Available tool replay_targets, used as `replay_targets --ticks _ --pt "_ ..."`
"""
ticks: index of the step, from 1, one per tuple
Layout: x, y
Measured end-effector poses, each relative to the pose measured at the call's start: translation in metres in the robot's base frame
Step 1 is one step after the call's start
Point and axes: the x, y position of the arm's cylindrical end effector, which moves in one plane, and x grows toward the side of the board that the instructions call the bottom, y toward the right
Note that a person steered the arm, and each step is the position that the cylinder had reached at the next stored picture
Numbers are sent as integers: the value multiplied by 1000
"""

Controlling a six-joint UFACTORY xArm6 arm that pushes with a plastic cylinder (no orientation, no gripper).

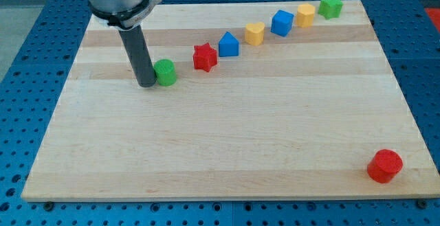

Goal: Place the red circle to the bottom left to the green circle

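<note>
The red circle (383, 165) sits near the board's bottom right corner. The green circle (165, 72) sits in the upper left part of the board. My tip (146, 84) rests on the board right against the green circle's left side, far from the red circle. The dark rod rises from the tip to the arm's silver flange at the view's top left.
A row of blocks runs up toward the view's top right: a red star (204, 57), a blue house-shaped block (228, 44), a yellow heart (254, 33), a blue block (282, 23), a yellow block (305, 15) and a green star (330, 6). The wooden board (227, 137) lies on a blue perforated table.
</note>
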Motion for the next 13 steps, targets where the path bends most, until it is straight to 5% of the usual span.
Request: replay_targets --ticks 3,4,5,7,9,10,13 --pt "-4 12" --pt "43 8" --pt "65 95" --pt "35 326" --pt "94 483" --pt "180 480" --pt "194 380"
